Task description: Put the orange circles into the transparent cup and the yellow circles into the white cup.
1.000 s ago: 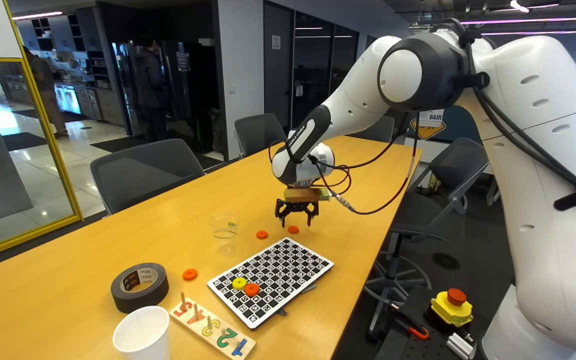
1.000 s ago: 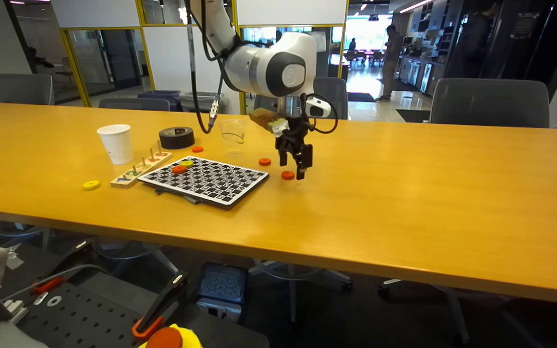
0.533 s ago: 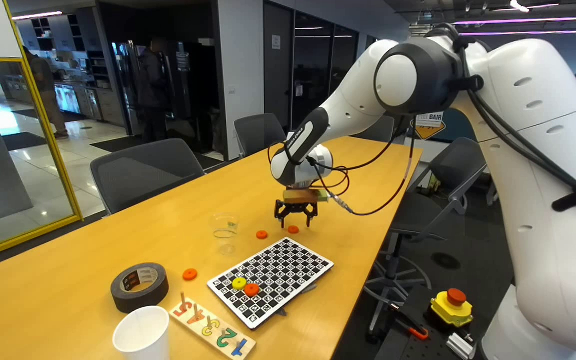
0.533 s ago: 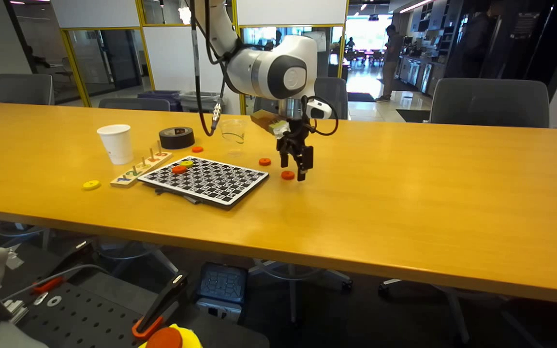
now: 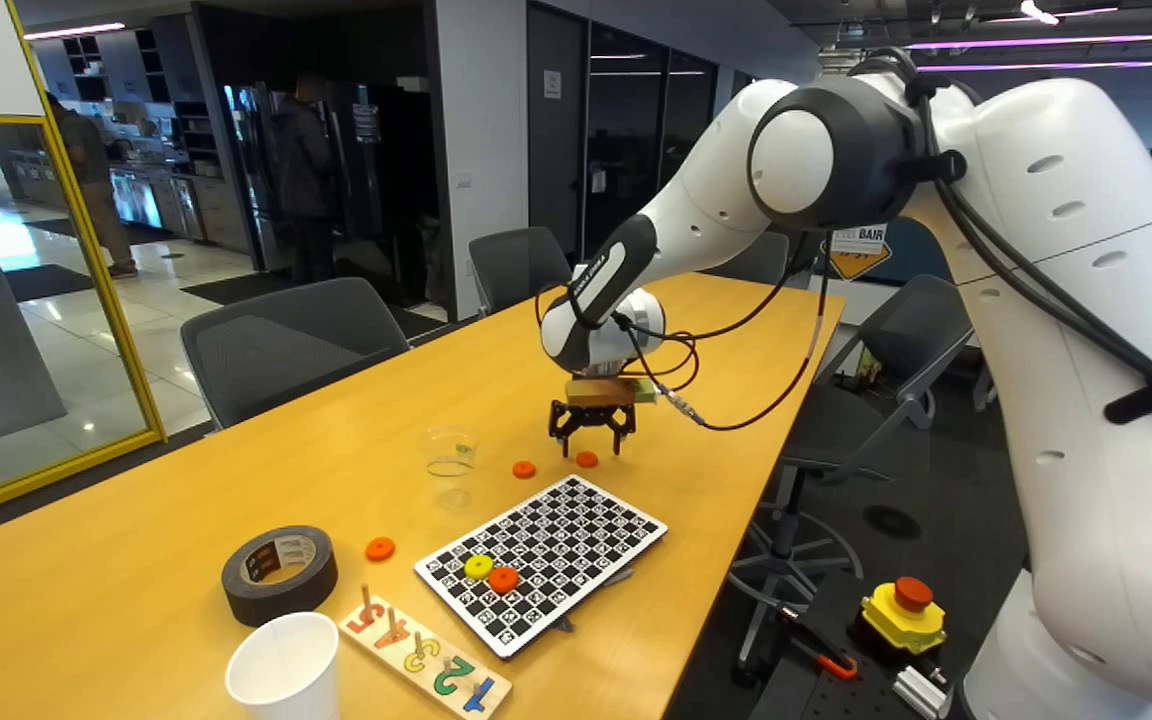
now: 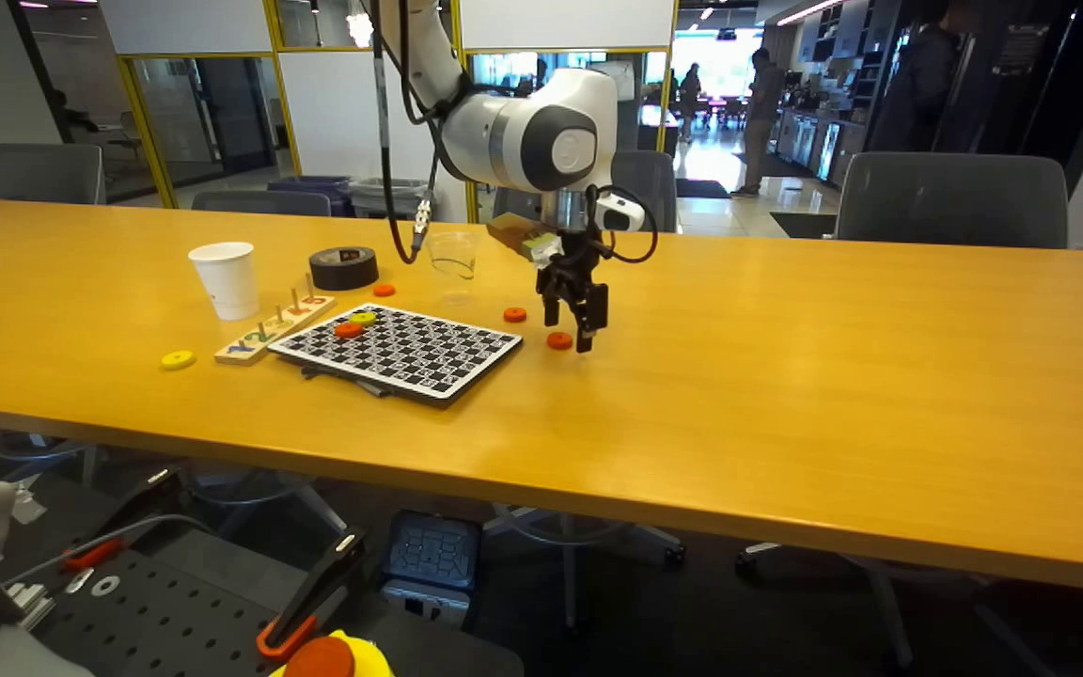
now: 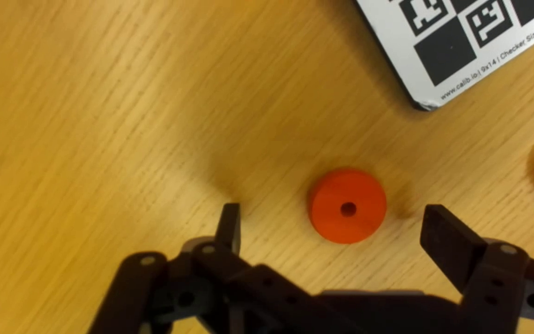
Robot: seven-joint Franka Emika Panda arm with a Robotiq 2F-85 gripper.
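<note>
My gripper is open and empty, just above an orange circle that lies on the table between the spread fingertips, untouched. The gripper hangs over that circle in both exterior views. Another orange circle lies beside it, a third near the tape, and one on the checkerboard. A yellow circle touches or nearly touches that one; another yellow circle lies on the table. The transparent cup stands behind the board. The white cup stands upright beyond the pegs.
The checkerboard lies near the gripper, its corner showing in the wrist view. A dark tape roll and a numbered peg board lie near the white cup. Cables hang from the arm. The table's edge runs along the front.
My gripper has come down very slightly over the orange circle, then held nearly still. It stays open. The circles and cups have not moved.
</note>
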